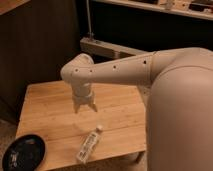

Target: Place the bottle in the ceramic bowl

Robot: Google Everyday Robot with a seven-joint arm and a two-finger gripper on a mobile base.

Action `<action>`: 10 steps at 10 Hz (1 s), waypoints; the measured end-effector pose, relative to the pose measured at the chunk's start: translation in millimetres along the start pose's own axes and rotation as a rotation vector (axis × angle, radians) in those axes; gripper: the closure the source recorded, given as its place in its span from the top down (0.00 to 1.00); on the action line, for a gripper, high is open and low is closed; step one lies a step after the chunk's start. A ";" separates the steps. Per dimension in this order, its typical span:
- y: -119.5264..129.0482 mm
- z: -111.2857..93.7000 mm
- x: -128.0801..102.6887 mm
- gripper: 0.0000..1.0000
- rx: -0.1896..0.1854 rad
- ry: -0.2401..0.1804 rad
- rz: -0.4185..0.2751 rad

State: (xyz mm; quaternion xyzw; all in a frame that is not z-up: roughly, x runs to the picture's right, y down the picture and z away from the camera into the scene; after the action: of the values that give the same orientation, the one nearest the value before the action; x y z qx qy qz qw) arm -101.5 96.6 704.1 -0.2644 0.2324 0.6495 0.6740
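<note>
The bottle (pixel 89 144) lies on its side near the front edge of the wooden table (pixel 45 107), white cap pointing away from me. The ceramic bowl (pixel 23 152), black and shallow, sits at the table's front left corner. My gripper (pixel 85 107) hangs over the middle of the table, fingers pointing down and spread apart, open with nothing between them. It is behind the bottle and to the right of the bowl, touching neither.
My white arm (pixel 125 70) reaches in from the right, and the robot's large body (pixel 182 115) fills the right side. A dark wall and a metal shelf frame (pixel 107 47) stand behind the table.
</note>
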 end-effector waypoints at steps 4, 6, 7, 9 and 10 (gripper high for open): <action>-49.5 12.3 14.6 0.65 -0.070 0.030 0.206; -83.6 26.1 33.3 0.65 -0.109 0.072 0.354; -90.9 37.6 41.9 0.65 -0.109 0.102 0.414; -91.9 58.6 53.2 0.65 -0.127 0.168 0.469; -88.0 70.0 57.0 0.65 -0.151 0.211 0.490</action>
State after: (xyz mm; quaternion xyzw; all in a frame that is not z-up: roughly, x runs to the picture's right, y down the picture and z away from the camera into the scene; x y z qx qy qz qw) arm -13.0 184.2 724.1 -0.3161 0.3090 0.7775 0.4473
